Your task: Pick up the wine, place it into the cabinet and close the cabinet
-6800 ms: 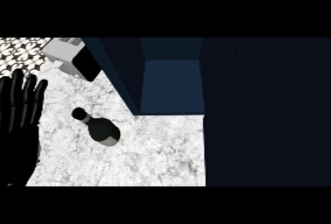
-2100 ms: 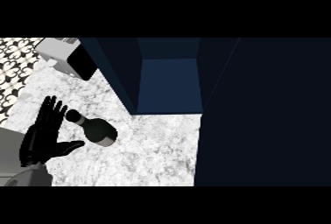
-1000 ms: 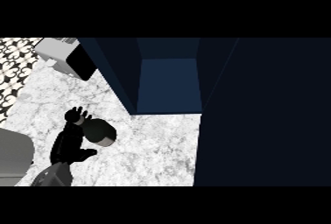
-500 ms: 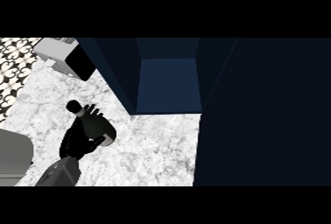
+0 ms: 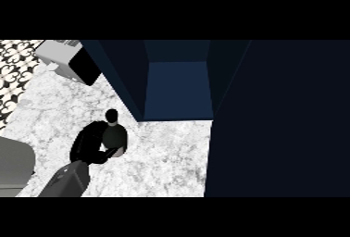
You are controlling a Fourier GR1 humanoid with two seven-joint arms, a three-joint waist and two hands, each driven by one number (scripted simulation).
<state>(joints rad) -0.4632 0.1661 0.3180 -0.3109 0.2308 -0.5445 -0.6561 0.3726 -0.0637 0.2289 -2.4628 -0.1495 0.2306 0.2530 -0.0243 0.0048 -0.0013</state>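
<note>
The wine (image 5: 113, 134) stands on the white marbled counter (image 5: 157, 162), near the left side of the scene and just left of the open cabinet (image 5: 176, 88). Seen from steeply above, its dark cap shows at the far end and its wider grey shoulder nearer, so its long axis runs up toward the viewer with the neck leaning slightly to the far side; the bottle looks upright or close to it. Whether its base touches the counter cannot be told, since the hand covers the lower part.

The left hand (image 5: 89, 143) comes in from the near left on a grey forearm (image 5: 65, 180) and is wrapped round the bottle's body, black fingers curled against its left and near sides, clamped on it. Hand and bottle are both dark, so the line between them is hard to make out, and most of the bottle's body is hidden.

The cabinet's blue inside is open to view, with dark walls on either side. A large dark panel (image 5: 280, 120) fills the right of the scene, and its details are lost in shadow. At the far left a pale boxy appliance (image 5: 65, 58) sits by a patterned floor (image 5: 17, 69), cut off at the far edge. A grey shape (image 5: 14, 166) is cut off at the near left. The right hand does not show.
</note>
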